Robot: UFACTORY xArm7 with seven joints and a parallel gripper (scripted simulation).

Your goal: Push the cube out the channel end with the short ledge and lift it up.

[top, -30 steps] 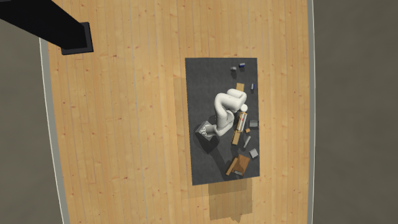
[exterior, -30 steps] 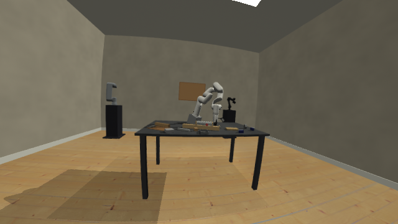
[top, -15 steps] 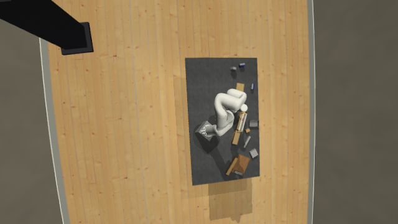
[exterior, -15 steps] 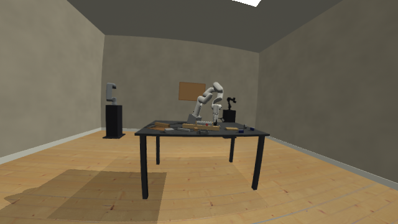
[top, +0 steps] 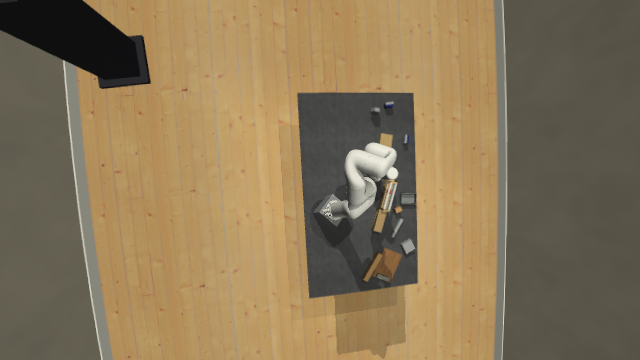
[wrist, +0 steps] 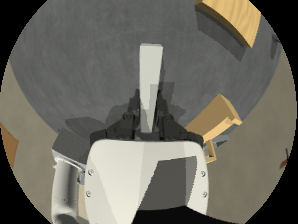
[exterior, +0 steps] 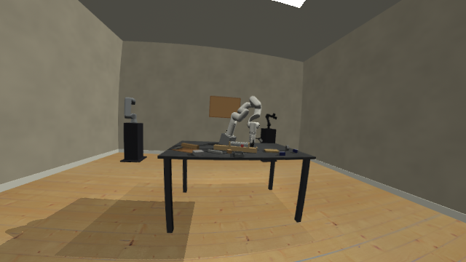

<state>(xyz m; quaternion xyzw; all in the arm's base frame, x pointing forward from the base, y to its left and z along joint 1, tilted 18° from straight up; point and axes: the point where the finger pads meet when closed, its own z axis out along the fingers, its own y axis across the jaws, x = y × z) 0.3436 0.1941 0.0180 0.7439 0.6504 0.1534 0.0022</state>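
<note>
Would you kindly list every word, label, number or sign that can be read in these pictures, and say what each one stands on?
None can be read.
The brown board on the back wall is blank.
The wooden channel, the pale stick held in the gripper jaws, and the small blue items on the table show no lettering; they are too small to show fine print.

The gripper (wrist: pixel 150 117) clasps a rod (wrist: pixel 150 76) above the table (wrist: pixel 80 63); a channel (wrist: pixel 214 123) lies right, a plank (wrist: pixel 229 8) beyond.
</note>
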